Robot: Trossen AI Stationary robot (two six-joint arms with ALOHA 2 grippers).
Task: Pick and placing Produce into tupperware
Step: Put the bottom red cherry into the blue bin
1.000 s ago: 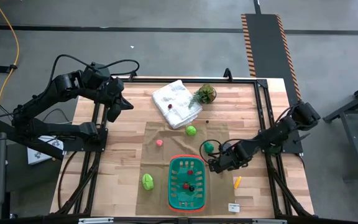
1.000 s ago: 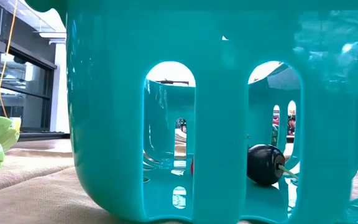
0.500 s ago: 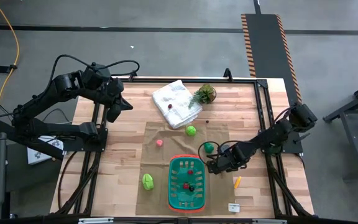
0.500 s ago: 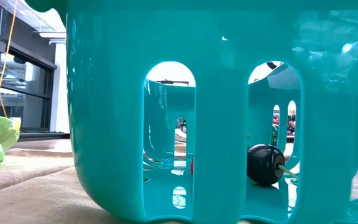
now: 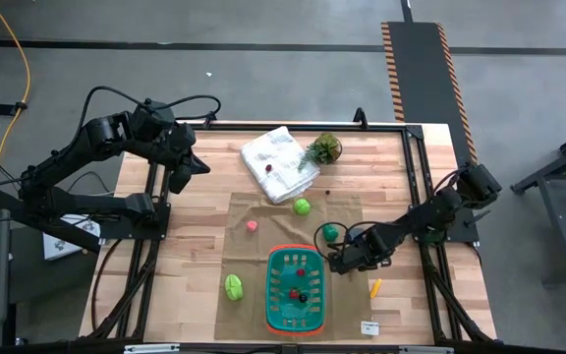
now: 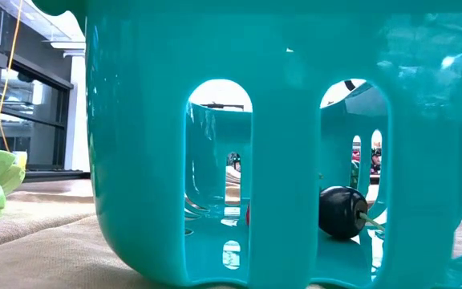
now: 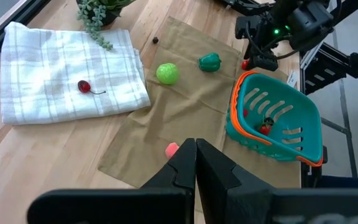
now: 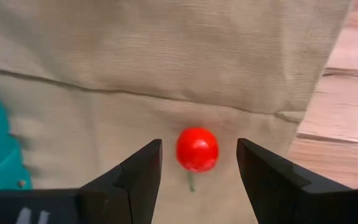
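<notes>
R gripper [image 8: 197, 163] — jaws apart, straddling red cherry tomato [image 8: 197, 149] on tan cloth [image 8: 166, 74] beside the basket [image 5: 296, 288]. Step: pre-grasp. Next — lower, close, lift w/o rolling it. L gripper [image 7: 196, 163] shut, parked.

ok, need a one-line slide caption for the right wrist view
Right gripper open over the tan cloth, fingers either side of a small red cherry, not yet touching it.

Grey concrete floor [image 5: 283, 79], hazard-striped ramp [image 5: 423, 69], windows [image 6: 30, 104].
</notes>
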